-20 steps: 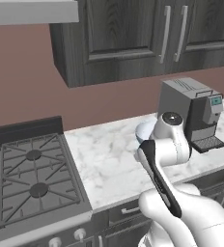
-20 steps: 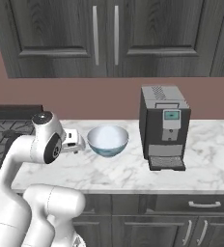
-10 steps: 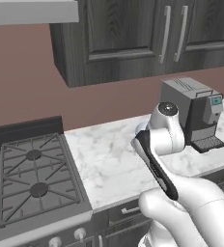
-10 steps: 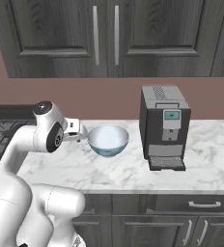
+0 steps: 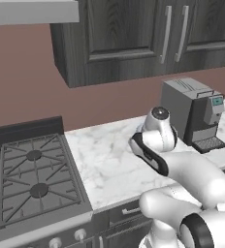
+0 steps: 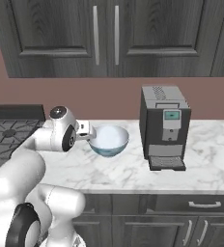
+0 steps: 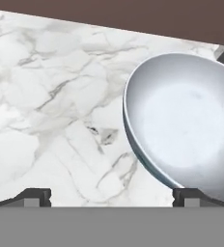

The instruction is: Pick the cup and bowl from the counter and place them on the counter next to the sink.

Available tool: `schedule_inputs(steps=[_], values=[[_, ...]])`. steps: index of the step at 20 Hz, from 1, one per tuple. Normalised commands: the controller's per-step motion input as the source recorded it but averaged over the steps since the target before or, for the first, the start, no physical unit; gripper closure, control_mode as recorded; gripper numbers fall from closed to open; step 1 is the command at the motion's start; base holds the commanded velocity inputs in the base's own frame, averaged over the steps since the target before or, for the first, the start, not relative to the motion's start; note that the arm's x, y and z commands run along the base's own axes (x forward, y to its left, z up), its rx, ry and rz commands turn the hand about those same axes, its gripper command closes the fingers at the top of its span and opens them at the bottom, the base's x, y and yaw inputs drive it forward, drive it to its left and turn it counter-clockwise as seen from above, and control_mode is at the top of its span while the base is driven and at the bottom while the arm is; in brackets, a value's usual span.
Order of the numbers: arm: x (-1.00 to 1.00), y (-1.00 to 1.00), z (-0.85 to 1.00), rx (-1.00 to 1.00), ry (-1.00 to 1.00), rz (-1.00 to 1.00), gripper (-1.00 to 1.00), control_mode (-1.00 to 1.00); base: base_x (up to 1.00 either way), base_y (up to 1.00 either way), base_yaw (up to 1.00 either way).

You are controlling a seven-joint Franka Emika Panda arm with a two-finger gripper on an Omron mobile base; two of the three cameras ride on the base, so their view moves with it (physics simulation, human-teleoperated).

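Pale bowl [image 7: 186,125] being seen empty on the counter [image 7: 51,96], gripper [image 7: 111,195] being held spread wide and unladen, being brought nearer than before.

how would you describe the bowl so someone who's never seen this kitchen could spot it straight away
Find the white marble counter under the dark wood cabinets. On it stands a grey boxy coffee machine; just to its left sits the shallow round pale grey-blue bowl. It is the only low, open, rounded thing there.
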Motion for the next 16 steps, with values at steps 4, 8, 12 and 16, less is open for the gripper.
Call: schedule_inputs(steps=[4, 8, 12, 16], values=[[0.58, -0.15, -0.23, 0.0, 0.0, 0.0, -1.0, -1.0, 0.0, 0.0, 0.0], [0.04, -0.01, 0.15, 0.0, 0.0, 0.0, -1.0, -1.0, 0.0, 0.0, 0.0], [0.0, 0.0, 0.06, 0.0, 0.01, 0.0, -1.0, -1.0, 0.0, 0.0, 0.0], [0.04, -0.01, -0.12, 0.0, 0.03, 0.0, -1.0, -1.0, 0.0, 0.0, 0.0]])
